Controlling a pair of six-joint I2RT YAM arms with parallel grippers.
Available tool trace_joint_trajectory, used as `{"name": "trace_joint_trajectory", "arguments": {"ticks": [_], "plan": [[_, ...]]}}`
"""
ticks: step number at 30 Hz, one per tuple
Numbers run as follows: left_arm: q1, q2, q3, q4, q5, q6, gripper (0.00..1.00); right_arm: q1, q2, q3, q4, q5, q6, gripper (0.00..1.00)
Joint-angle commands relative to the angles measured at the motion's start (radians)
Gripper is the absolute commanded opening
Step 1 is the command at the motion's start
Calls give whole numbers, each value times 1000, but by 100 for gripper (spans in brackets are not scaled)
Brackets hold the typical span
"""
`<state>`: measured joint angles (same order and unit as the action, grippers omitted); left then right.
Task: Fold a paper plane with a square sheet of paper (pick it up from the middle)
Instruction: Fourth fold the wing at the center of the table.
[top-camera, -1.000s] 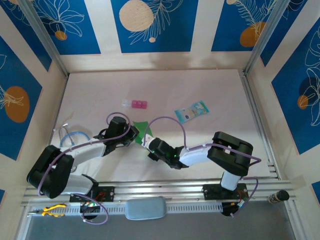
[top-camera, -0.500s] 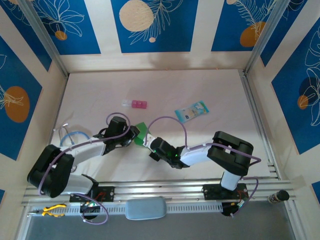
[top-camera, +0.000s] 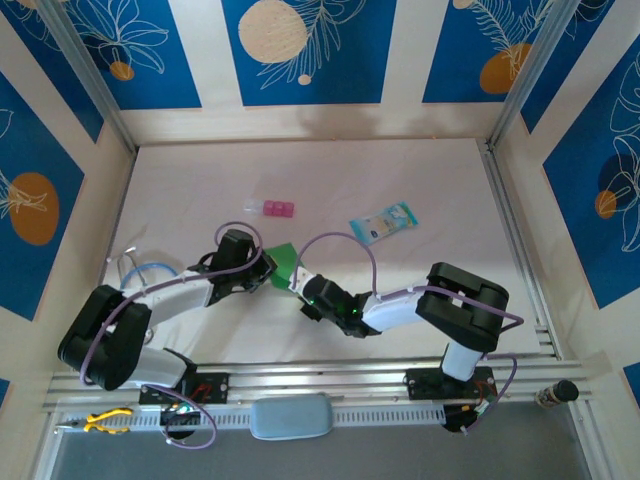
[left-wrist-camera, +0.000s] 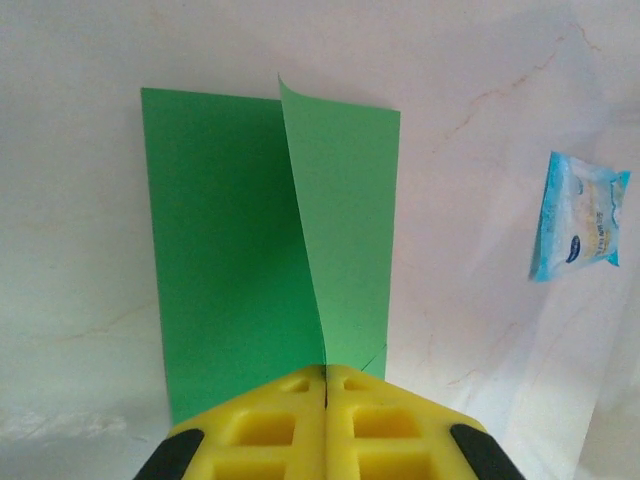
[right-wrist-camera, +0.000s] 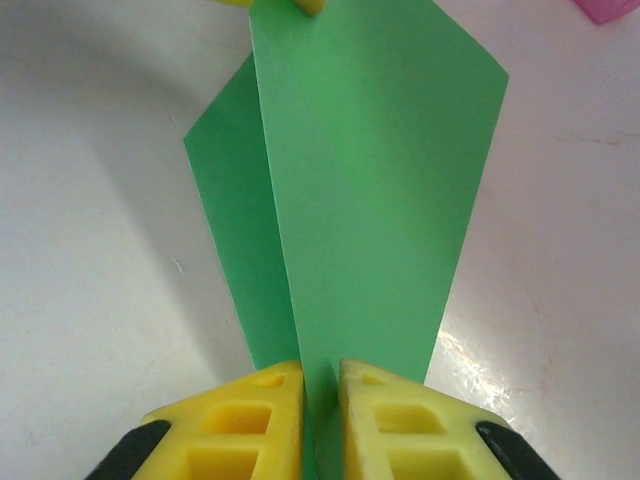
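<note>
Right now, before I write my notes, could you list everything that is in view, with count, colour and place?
square sheet of paper: one, bright green, table centre, partly folded, one flap lifted
block: one, pink, beyond the sheet
packet: one, pale blue, printed, to the right beyond the sheet
cable loop: one, blue, near the table's left edge
pliers: one, yellow handles, near rail, left end
pad: one, grey, near rail, middle
table: one, whitish
left gripper: one, yellow fingers, shut on the sheet's edge
right gripper: one, yellow fingers, slightly apart around the sheet's opposite edge
</note>
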<state>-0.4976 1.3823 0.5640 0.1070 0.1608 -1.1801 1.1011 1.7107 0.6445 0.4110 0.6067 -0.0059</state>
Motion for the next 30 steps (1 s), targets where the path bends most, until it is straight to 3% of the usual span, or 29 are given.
{"name": "trace_joint_trajectory", "arguments": {"ticks": [1, 23, 30], "plan": [[10, -8, 27, -1, 15, -3, 6, -5, -19, -7, -2, 25, 18, 17], [10, 3, 29, 7, 22, -7, 7, -17, -22, 1, -9, -3, 34, 7], [10, -26, 30, -10, 9, 4, 27, -42, -22, 0, -27, -95, 128, 3]]}}
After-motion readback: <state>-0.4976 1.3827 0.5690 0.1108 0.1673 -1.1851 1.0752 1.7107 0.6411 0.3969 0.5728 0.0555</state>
